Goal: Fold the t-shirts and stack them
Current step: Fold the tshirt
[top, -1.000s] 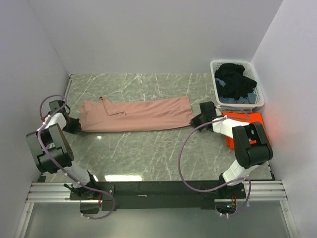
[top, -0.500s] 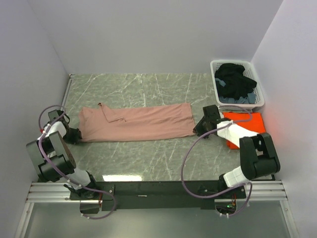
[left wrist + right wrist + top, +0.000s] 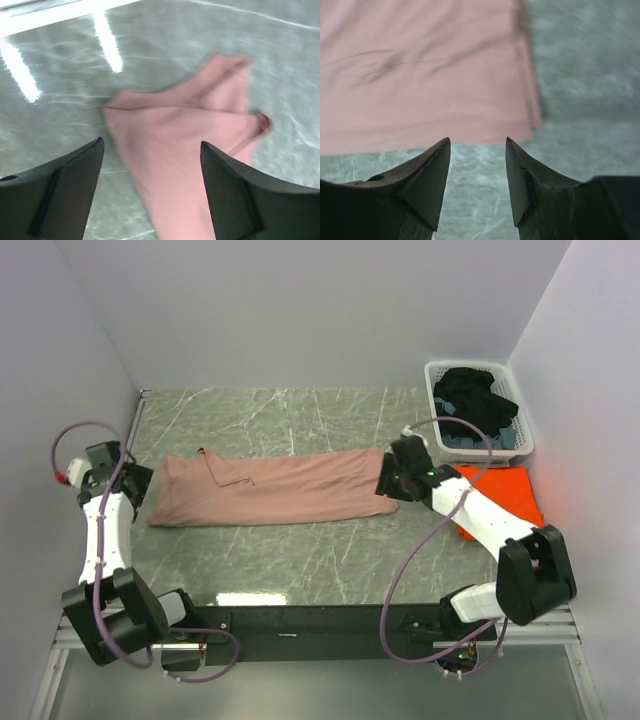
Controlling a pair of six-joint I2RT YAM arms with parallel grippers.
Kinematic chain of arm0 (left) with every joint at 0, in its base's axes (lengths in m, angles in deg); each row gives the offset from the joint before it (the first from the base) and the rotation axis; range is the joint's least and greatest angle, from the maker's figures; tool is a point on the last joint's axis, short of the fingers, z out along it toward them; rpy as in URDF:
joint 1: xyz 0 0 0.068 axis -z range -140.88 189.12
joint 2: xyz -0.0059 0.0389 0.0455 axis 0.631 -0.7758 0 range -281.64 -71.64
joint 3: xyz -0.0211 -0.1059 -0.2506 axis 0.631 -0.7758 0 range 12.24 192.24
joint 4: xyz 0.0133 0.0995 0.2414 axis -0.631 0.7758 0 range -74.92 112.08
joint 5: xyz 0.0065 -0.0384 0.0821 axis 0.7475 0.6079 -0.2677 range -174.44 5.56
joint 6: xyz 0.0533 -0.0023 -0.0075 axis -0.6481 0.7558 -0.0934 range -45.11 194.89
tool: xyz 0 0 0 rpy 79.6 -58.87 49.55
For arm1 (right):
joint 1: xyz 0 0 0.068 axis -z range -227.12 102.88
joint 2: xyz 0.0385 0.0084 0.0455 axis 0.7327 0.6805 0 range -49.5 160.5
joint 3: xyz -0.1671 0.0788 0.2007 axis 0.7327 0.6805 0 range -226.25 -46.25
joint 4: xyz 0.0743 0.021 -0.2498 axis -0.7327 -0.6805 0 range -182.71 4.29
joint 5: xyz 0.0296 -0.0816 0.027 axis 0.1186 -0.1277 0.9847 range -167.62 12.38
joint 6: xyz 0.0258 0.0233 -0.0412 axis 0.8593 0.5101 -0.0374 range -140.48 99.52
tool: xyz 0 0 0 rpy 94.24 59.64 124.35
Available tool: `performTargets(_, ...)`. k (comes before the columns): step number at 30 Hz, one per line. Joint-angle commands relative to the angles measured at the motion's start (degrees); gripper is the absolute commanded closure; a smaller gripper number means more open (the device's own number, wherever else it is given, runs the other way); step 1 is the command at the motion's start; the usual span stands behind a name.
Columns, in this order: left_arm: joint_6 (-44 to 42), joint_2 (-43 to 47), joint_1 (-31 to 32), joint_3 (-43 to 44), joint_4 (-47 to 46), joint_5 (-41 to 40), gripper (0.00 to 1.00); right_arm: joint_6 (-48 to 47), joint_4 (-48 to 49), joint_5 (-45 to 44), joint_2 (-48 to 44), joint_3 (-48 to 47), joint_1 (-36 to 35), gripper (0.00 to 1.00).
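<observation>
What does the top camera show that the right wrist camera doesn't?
Only the top view shows the whole pink tee as a long strip, the orange tee, the white basket of dark clothes and the left arm. Only the right wrist view shows that the right tool is open, tips apart at the tee's edge. Both show the pink tee's right end on the marble table.

Plain dusty-pink tee point(image 3: 270, 490); bright-orange tee point(image 3: 510, 485); grey-green counter point(image 3: 300, 550) veined white; white basket point(image 3: 468, 365), black and blue clothes point(image 3: 470, 400).
</observation>
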Motion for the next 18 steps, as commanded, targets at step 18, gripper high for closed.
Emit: performTargets(18, 1.5, -19.0, 31.8, 3.7, -1.3, -3.1, 0.25, -23.6, -2.5, 0.0, 23.0, -13.6, -12.1, 0.48)
